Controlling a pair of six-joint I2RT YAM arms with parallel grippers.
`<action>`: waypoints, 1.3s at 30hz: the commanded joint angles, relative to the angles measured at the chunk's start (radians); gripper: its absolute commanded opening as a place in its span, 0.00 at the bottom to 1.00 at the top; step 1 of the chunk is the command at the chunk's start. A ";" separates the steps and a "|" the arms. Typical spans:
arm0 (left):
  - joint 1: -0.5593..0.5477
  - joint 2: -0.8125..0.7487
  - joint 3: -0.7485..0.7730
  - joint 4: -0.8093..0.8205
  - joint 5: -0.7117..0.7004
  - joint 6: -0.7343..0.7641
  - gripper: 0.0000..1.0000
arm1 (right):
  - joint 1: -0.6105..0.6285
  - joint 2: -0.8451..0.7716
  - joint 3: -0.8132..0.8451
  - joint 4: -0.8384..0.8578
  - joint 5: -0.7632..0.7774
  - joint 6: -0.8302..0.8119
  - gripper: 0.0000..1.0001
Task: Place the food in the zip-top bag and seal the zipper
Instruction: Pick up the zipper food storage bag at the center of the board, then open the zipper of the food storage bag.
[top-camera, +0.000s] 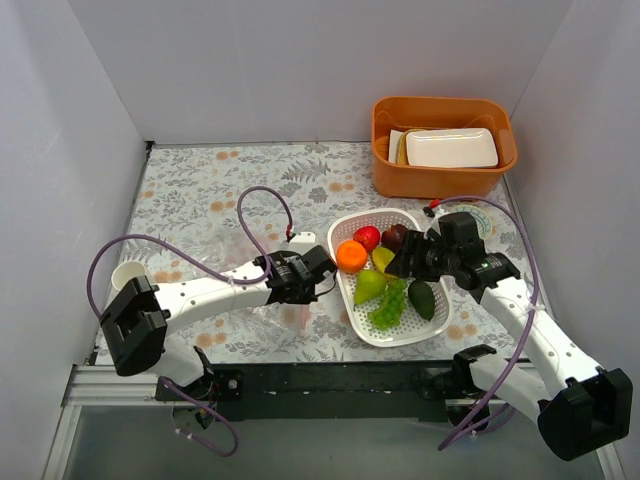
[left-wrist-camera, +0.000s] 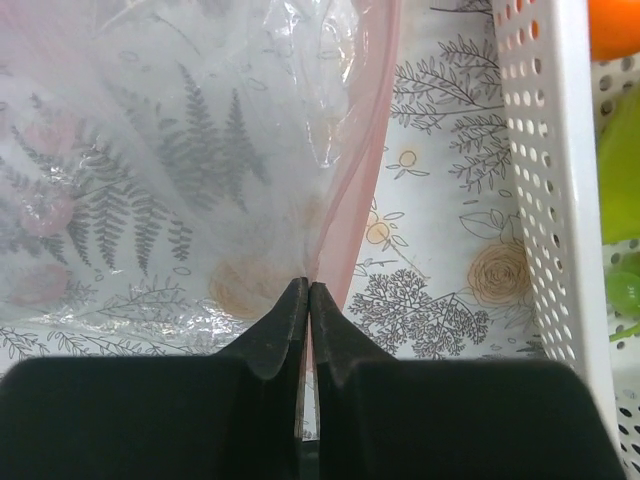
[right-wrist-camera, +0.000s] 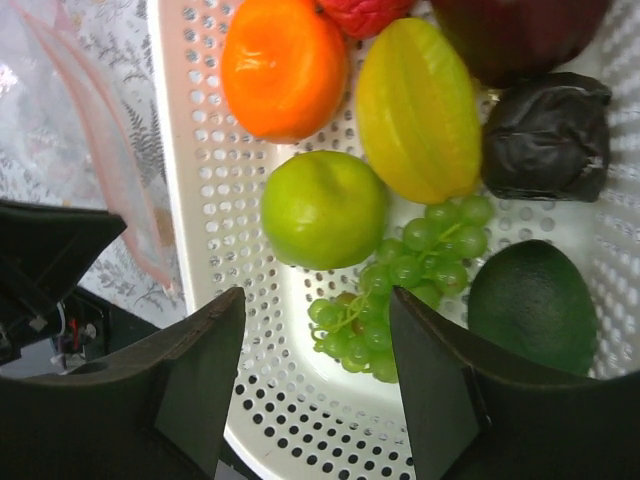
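- Plainly, the zip-top bag (left-wrist-camera: 180, 150) hangs crinkled and partly lifted off the floral table (top-camera: 200, 190), just left of the white perforated basket (top-camera: 400, 337); its pink zipper (left-wrist-camera: 368, 140) runs along the side nearest the basket
- the left gripper (left-wrist-camera: 308, 300) is pinched together on that zipper
- the fruit sits in the basket: orange (right-wrist-camera: 283, 65), yellow-green fruit (right-wrist-camera: 415, 110), green pear (top-camera: 369, 287), grapes (right-wrist-camera: 410, 270), avocado (right-wrist-camera: 530, 305), red apple (top-camera: 367, 237), plum (top-camera: 394, 236)
- the right gripper (right-wrist-camera: 318, 300) hangs over the grapes, jaws apart, holding nothing
- an orange bin (top-camera: 440, 180) with a white container (top-camera: 450, 148) stands behind the basket; a white cup (top-camera: 128, 277) sits by the left wall
- white walls close three sides; bare cloth lies beyond the bag
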 joint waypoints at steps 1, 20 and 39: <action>0.034 -0.049 0.049 -0.041 -0.040 -0.020 0.00 | 0.090 -0.006 0.062 0.098 -0.066 0.025 0.67; 0.049 -0.219 0.091 -0.106 0.024 -0.020 0.00 | 0.470 0.361 0.198 0.461 0.045 0.125 0.62; 0.049 -0.294 0.097 -0.168 -0.017 -0.093 0.00 | 0.509 0.606 0.346 0.477 0.111 0.084 0.17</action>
